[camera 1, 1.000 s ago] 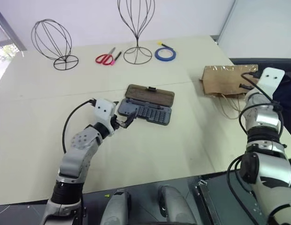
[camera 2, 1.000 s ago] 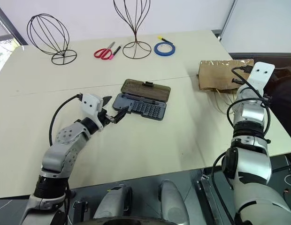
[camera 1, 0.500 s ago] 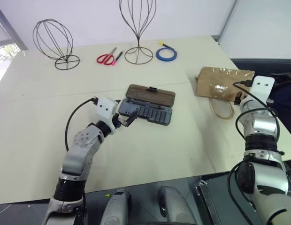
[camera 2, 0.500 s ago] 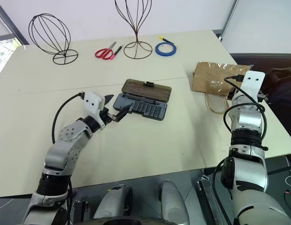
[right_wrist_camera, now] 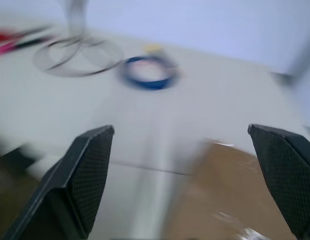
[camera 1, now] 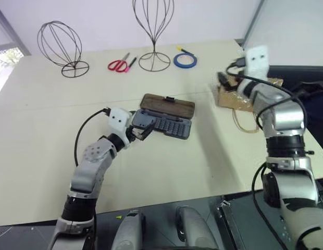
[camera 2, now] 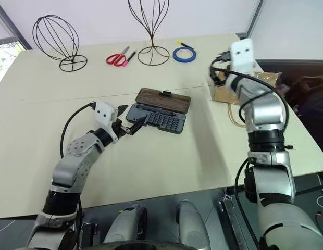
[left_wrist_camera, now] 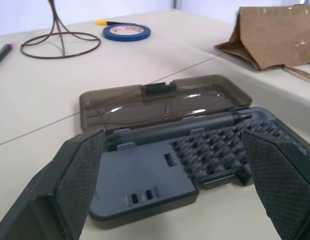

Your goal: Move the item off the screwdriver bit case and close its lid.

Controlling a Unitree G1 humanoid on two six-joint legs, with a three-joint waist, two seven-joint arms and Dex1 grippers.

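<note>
Beige tabletop [camera 1: 166,172] under a pale wall carries an open screwdriver bit case [camera 1: 161,125] at its centre, the smoky-brown lid [camera 1: 168,107] laid flat behind the grey base. Fingers spread, the left gripper [camera 1: 139,131] hovers at the case's near-left corner. Off to the right, the brown paper bag [camera 1: 239,96] lies well apart from the case; above it hangs the right gripper [right_wrist_camera: 185,175], jaws wide and empty. Red scissors [camera 1: 118,64], blue tape [camera 1: 185,60] and two wire stands [camera 1: 62,44] line the far edge.
</note>
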